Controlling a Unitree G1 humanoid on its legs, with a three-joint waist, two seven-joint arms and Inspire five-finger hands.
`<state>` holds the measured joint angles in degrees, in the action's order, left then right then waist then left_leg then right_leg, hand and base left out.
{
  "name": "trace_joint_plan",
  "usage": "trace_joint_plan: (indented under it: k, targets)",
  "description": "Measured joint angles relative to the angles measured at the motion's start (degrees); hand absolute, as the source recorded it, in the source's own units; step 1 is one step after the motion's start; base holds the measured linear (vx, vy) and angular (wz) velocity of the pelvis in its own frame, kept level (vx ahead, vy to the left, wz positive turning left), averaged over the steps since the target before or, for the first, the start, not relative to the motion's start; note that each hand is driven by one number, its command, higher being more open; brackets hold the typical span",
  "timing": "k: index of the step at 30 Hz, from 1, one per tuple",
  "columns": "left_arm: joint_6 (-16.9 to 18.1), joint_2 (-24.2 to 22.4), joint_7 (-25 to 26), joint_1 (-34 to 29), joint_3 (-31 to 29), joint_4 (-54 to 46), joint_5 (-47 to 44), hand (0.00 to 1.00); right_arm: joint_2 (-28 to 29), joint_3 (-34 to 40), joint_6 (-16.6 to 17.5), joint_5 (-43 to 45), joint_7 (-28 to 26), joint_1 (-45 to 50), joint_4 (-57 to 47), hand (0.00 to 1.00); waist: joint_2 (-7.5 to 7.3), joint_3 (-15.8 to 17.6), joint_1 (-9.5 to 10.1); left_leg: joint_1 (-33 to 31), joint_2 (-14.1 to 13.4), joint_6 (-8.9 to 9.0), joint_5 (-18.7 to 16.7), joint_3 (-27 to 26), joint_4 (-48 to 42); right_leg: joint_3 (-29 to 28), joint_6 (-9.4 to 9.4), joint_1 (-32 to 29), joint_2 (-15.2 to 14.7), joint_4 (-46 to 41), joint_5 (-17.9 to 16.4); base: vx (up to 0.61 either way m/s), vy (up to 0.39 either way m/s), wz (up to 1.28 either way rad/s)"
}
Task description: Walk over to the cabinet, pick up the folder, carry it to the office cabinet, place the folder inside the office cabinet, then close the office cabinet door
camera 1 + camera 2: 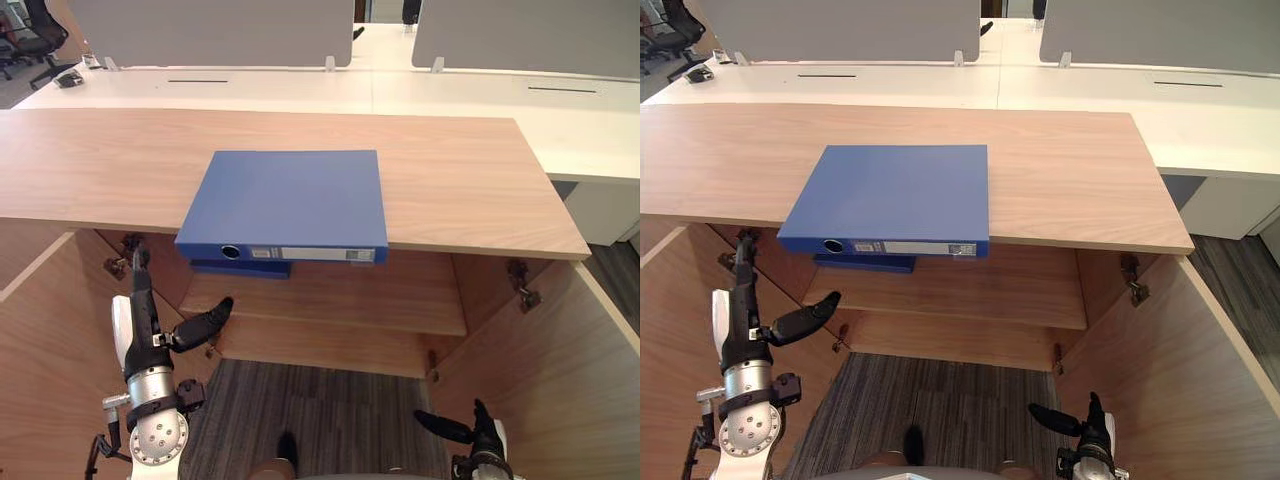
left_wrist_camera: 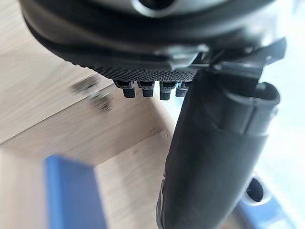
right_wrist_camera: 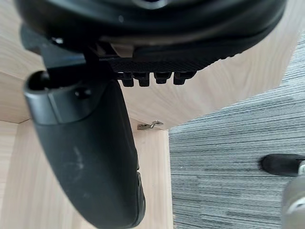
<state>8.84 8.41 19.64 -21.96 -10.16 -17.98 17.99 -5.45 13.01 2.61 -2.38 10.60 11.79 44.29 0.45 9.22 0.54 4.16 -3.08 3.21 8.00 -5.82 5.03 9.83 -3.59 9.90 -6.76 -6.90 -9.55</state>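
Hovering below-left of the blue folder (image 1: 285,200), the left hand (image 1: 145,325) is held about level, fingers straight, gripping nothing; the right hand (image 1: 482,432), lower right of the folder, is hanging open and empty. The folder is lying on the cabinet top (image 1: 460,190), spine overhanging its edge, so a clumsy nudge could be tipping it floorward. Its spine label (image 1: 315,254) is showing print too small to read.

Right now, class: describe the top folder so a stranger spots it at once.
Find the open wooden cabinet before the white desks. The folder lies flat on its top, spine at the front edge. The other blue item sits beneath it, on the shelf inside.
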Motion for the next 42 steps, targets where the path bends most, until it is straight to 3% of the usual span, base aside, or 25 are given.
trace_joint_plan:
  k: [11,20,21,31,42]
  targets:
    - [0.1,6.7,2.8,2.1,2.8,-4.9,11.9,1.0,-0.4,-2.4,0.1,-0.1,0.7,0.2,1.9,1.0,0.24,-1.2,-1.49,0.0,-1.0,0.46,0.1,-0.4,0.0,-0.7,0.03,-0.2,0.9,0.1,0.0,-0.01,-0.009,-0.02]
    - [0.4,16.2,-1.5,7.7,9.4,-4.6,18.8,1.0,-0.9,-2.4,0.1,-0.1,0.5,0.6,2.4,1.0,0.27,-2.0,-3.03,0.1,-1.9,0.88,-0.2,-2.7,0.0,-3.1,0.26,-1.5,1.7,0.1,0.2,0.0,-0.026,-0.14]
    - [0.4,16.7,-1.6,8.6,9.7,-4.2,20.4,0.0,-1.1,-2.4,0.1,-0.1,0.5,0.7,2.4,1.0,0.27,-2.1,-3.11,0.1,-2.0,0.92,-0.2,-3.0,0.0,-3.4,0.28,-1.7,1.7,0.0,0.3,0.0,-0.017,-0.12]
    - [-1.4,21.9,-1.7,15.1,10.3,2.6,30.5,0.0,-1.4,-3.3,0.1,0.0,-0.6,0.4,2.2,1.0,0.3,-2.5,-2.97,0.2,-1.8,0.95,-0.3,-3.1,0.4,-3.5,0.38,-1.7,1.6,0.4,0.5,-0.01,-0.006,-0.02]
    - [-0.5,21.7,-2.7,16.2,9.0,-0.6,28.0,0.0,-1.5,-3.2,-0.6,0.1,-1.3,0.5,-0.4,1.0,0.37,-4.0,-3.1,0.1,-2.1,1.06,-0.4,-4.6,0.4,-5.2,0.19,-1.8,1.9,2.3,2.1,-0.01,-0.006,-0.08]
